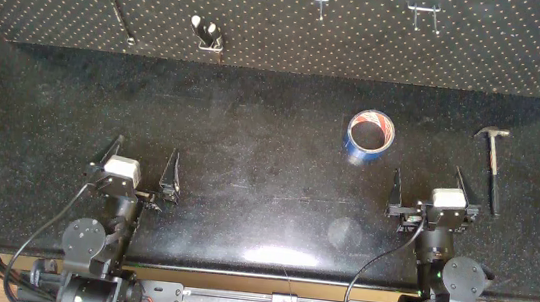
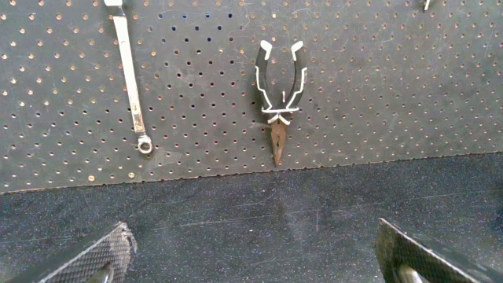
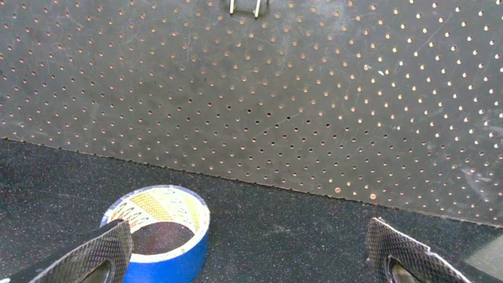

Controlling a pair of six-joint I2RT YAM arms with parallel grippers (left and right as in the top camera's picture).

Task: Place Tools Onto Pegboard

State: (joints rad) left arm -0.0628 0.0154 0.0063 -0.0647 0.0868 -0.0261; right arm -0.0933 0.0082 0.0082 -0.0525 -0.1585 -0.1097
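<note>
The pegboard (image 1: 284, 22) stands along the far edge of the dark worktop (image 1: 247, 179). Two tools already hang on its left part: a wrench (image 1: 116, 6), slanted with its ring end down, and just to its right pliers (image 2: 280, 94), hanging nose down with the handles spread at the top. Farther right on the board are two bare metal hooks, one (image 1: 320, 3) near the middle and a wider one (image 1: 423, 16) beyond it.

Two items lie on the worktop. A roll of blue tape (image 1: 369, 136) lies flat on its side right of centre, near the foot of the board. Its wall carries pale print that is too small to read. A hammer (image 1: 494, 165) lies well to the right, head toward the board and handle pointing back toward the arms.

The left tool (image 1: 146, 150) sits low near its base, fingers spread wide with nothing between them, facing the wrench and pliers. The right tool (image 1: 428, 174) is likewise wide and holds nothing. The tape lies just ahead of it toward the middle, and the hammer lies beside it on the outer side. Neither touches it.
</note>
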